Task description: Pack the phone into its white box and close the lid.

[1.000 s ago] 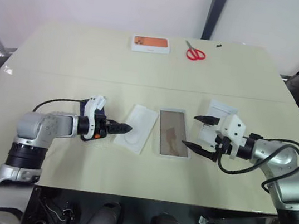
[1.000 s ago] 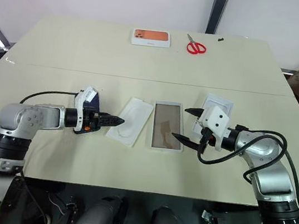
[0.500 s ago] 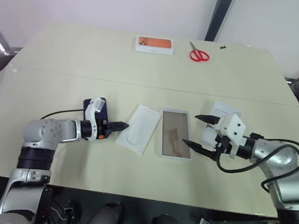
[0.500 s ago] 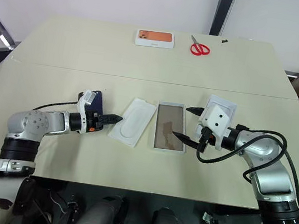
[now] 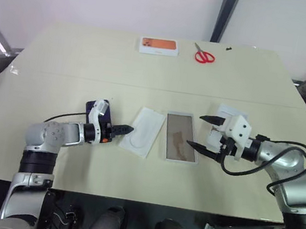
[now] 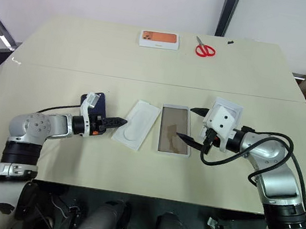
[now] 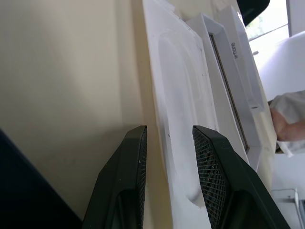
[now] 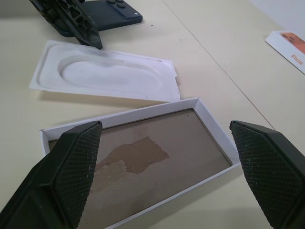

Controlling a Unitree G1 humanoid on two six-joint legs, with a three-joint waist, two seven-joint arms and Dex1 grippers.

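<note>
Left eye view showed a beige table [image 5: 65,49] with the white box [image 5: 181,136] lying open near the middle, tan-brown floor up, empty. Just left of it lay a white insert [image 5: 142,131] with a rounded oval recess, slightly angled. The phone [image 5: 91,108], dark navy, lay flat on the table left of the insert, partly behind the left wrist. The left gripper [image 5: 121,129] pointed right toward the insert's near left edge, fingers narrowed, nothing seen between them. The right gripper [image 5: 204,134] sat at the box's right edge, fingers spread wide apart, grasping nothing. The lid [image 5: 226,118] lay flat behind the right gripper, partly hidden by it. At the far edge sat a white box with orange print [image 5: 159,46] and red scissors [image 5: 201,55], well apart from the rest. Right eye view gave the same layout, phone [image 6: 99,102] a bit clearer beside the left wrist. Left wrist view showed both black fingers [image 7: 128,181] with a small gap, empty, just above the table beside the insert's [image 7: 178,109] edge; could not tell if the tips touched it; the white box [image 7: 236,76] lay beyond. Right wrist view had the two fingers [image 8: 71,167] far apart over the box's [image 8: 209,119] near wall, the insert [image 8: 105,71] past it, the left gripper [image 8: 78,26] at the insert's far edge and the phone [image 8: 116,14] behind that.
</note>
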